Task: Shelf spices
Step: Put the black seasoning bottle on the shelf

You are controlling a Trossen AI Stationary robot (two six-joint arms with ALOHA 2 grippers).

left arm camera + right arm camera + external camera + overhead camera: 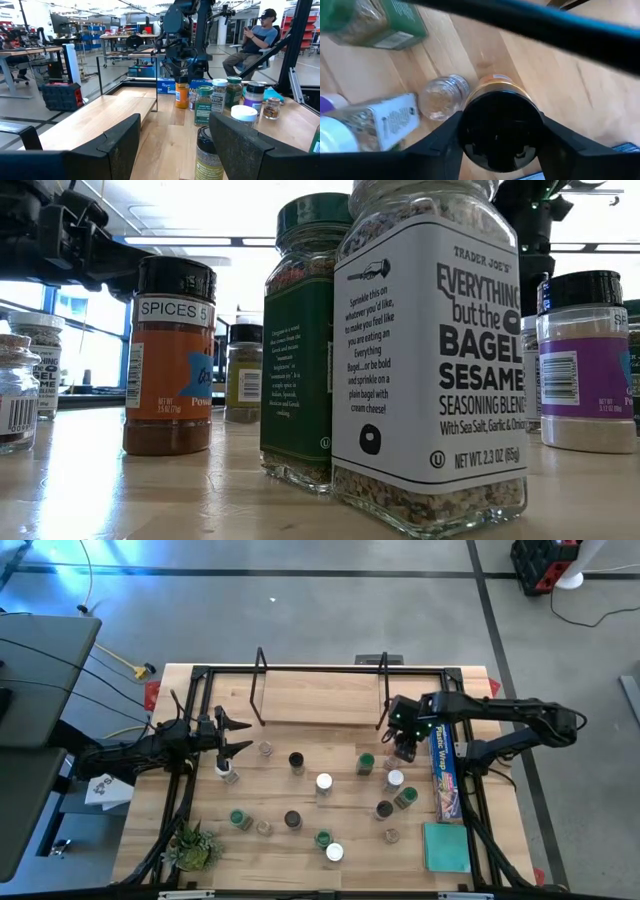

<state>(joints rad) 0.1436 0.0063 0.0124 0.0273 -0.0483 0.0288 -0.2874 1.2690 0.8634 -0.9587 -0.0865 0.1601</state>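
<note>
Several small spice jars (324, 783) stand scattered on the wooden table. The shelf (320, 695), a pale board between black wire end frames, stands at the far middle with nothing on it. My right gripper (405, 745) points down by the shelf's right end, shut on an orange jar with a black lid (500, 130). That same orange jar (182, 94) shows under the right gripper (182, 70) in the left wrist view. My left gripper (232, 738) waits level and open at the table's left, with a jar (207, 155) just ahead of its fingers. My right gripper has the orange jar's black lid (465, 131) pinched between its two fingers (445, 142), one on each side of the lid. The fingers come from above, pointing down. The jar stands upright with its base on the table (182, 106).
A long blue plastic-wrap box (445, 770) and a teal pad (445, 845) lie along the right side. A small green plant (195, 845) sits at the near left. Other jars (442, 97) crowd close to the held one. A seated person (250, 42) is beyond the table.
</note>
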